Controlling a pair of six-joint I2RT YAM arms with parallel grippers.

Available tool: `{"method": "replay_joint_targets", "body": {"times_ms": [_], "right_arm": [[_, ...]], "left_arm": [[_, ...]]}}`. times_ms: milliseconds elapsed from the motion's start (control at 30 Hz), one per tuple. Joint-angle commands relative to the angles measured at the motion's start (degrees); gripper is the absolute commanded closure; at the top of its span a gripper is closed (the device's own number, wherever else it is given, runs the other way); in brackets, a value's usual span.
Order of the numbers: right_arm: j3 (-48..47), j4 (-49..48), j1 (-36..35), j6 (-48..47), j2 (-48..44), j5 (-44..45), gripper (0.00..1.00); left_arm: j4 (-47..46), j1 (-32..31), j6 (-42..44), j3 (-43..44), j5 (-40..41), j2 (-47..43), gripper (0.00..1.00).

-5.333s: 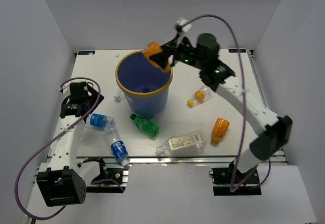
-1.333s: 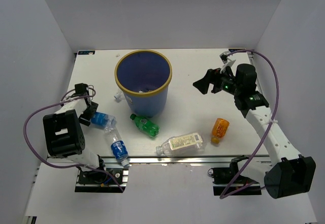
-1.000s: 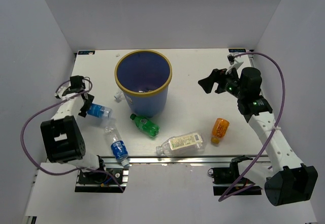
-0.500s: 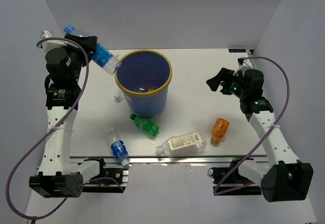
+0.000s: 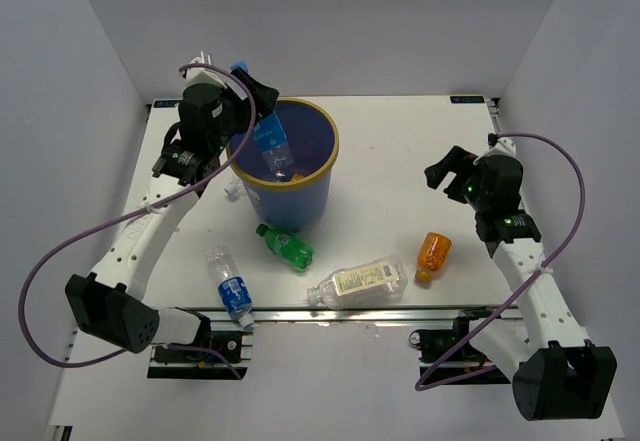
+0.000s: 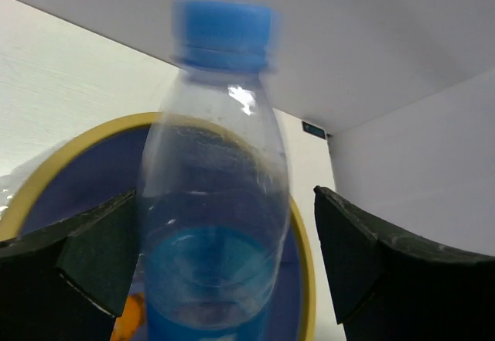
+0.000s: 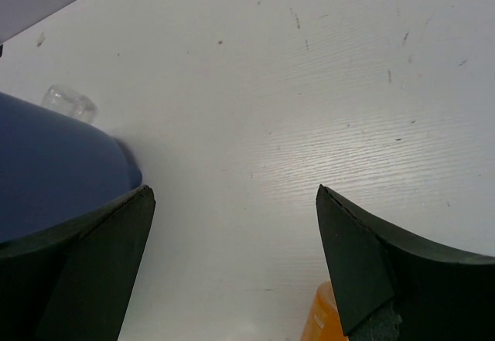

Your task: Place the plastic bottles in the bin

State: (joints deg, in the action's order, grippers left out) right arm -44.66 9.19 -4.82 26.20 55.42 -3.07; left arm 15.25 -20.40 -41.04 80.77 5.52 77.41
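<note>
My left gripper hangs over the left rim of the blue bin, jaws open. A clear bottle with a blue label sits between the fingers, cap up, tilted over the bin's mouth. In the left wrist view this bottle lies against the left finger, with a gap before the right finger. An orange bottle lies inside the bin. On the table lie a green bottle, a blue-labelled clear bottle, a larger clear bottle and an orange bottle. My right gripper is open and holds nothing.
A small clear object lies at the bin's left foot. In the right wrist view the bin's wall is at the left and the orange bottle at the bottom edge. Grey walls enclose the table on three sides.
My left arm carried the blue-labelled bottle from the table, up and right, to over the bin's mouth, and its jaws are open. My right arm drew back to the right.
</note>
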Motion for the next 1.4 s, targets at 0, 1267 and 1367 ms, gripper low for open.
{"method": "replay_joint_targets", "body": {"times_ms": [0,1267,1367], "right_arm": [[0.5,-1.8,0.3,0.5,-2.0,5.2,0.11],[14.6,14.5,0.7,6.5,0.2,8.3,0.11],[15.6,14.5,0.6,6.7,1.3,7.0,0.11]], "left_arm": [[-1.6,0.2,1.1,-0.5,2.9,-4.9,0.02],[15.9,0.2,-6.0,-25.4,20.1,-25.0,0.02],[16.7,0.2,-6.0,-25.3,20.2,-24.0,0.02]]}}
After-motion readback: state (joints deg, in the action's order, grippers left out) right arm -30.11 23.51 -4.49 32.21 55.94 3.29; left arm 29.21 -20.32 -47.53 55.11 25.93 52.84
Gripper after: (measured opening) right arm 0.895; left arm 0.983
